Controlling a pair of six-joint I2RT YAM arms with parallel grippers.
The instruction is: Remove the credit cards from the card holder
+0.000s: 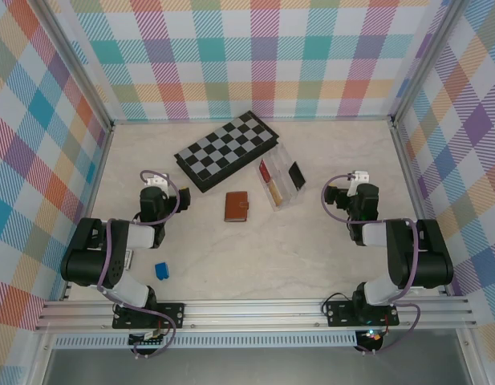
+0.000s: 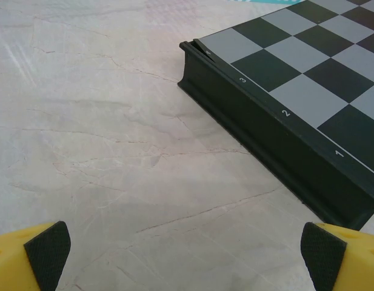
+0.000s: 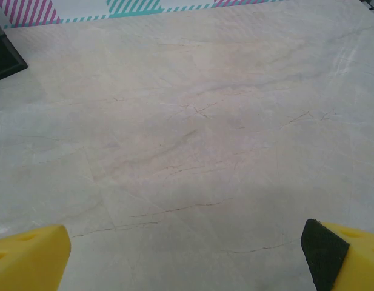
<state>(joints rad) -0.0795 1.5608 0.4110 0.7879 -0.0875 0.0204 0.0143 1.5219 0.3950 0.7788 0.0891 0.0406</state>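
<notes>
- the card holder (image 1: 236, 207) lies closed on the pale marble-look desk (image 1: 311, 257), near its middle, between the two arms and touching nothing else.
- just behind it sits the chessboard (image 1: 225, 150), set at an angle; to the holder's right lies a clear plastic compartment box (image 1: 281, 183), its far end near the board's right corner.
- the left claw (image 2: 185, 251) is spread wide and empty over bare desk, with a corner of the board ahead to its right.
- the right claw (image 3: 187, 251) is likewise spread wide and empty over bare desk.
- a small blue block (image 1: 161, 271) lies by the left arm, well apart from the holder.
</notes>
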